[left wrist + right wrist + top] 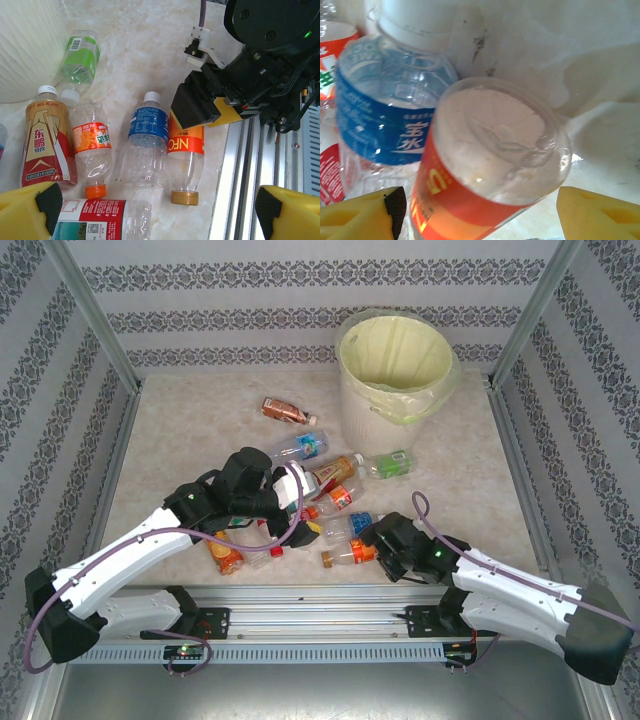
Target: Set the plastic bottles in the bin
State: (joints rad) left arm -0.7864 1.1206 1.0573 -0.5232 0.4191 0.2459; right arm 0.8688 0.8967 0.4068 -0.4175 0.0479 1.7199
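Clear, thin plastic forms the small drink bottles (335,498), which lie on their sides in a loose cluster on the pale marbled table (190,430), toward its front edge. Nearest the right arm is an orange-labelled clear bottle with a tan cap (185,160), its round dimpled base turned to the right wrist camera. Right against it lies a blue-labelled clear bottle with a white cap (148,145), ribbed and slightly crumpled. Next come a crumpled bottle with an orange-and-green label (92,150), a red-and-gold labelled bottle (46,145) and a green-labelled bottle (79,60) just beside the bin. A brown-labelled bottle (283,410) lies apart, farther back.

The tall round cream-white bin (365,410) has a ribbed wall and a glossy pale yellow-green bag as lining, and stands at the far right of the table.

The right gripper (479,215) has its yellow jaws apart on either side of the orange-labelled bottle's base. A gap shows beside one black pad, but we cannot tell whether the other finger touches. The left gripper (160,212) hangs with jaws wide apart above a red-labelled bottle (95,220).
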